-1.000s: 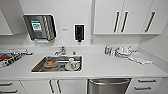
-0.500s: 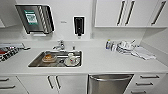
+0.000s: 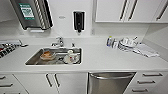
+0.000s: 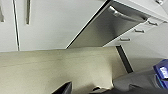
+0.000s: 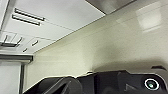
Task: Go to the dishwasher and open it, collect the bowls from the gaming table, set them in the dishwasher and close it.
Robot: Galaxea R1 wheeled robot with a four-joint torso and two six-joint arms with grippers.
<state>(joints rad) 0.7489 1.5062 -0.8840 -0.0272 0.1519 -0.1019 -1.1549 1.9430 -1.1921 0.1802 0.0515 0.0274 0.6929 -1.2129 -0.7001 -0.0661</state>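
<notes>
Facing a white kitchen table (image 3: 112,58) with a sunken steel sink (image 3: 32,60); holding an orange-brown dish (image 3: 47,54) and white crockery (image 3: 70,57), too blurred to count. Below the table edge, right of the sink: the built-in stainless-steel-fronted dishwasher (image 3: 110,83), shut, its horizontal bar handle (image 3: 111,76) across the top, lower part cut off by the frame. Seen again in the left wrist view as a slanted steel panel (image 4: 105,30) above pale floor (image 4: 62,67). At the back right of the table, a heap of white dishes and cloths (image 3: 132,45), hard to make out. On the wall, a dark paper-towel dispenser (image 3: 32,13) and a black soap dispenser (image 3: 78,21). Dark robot parts in both wrist views; whether either hand is wide or narrow, cannot tell.
</notes>
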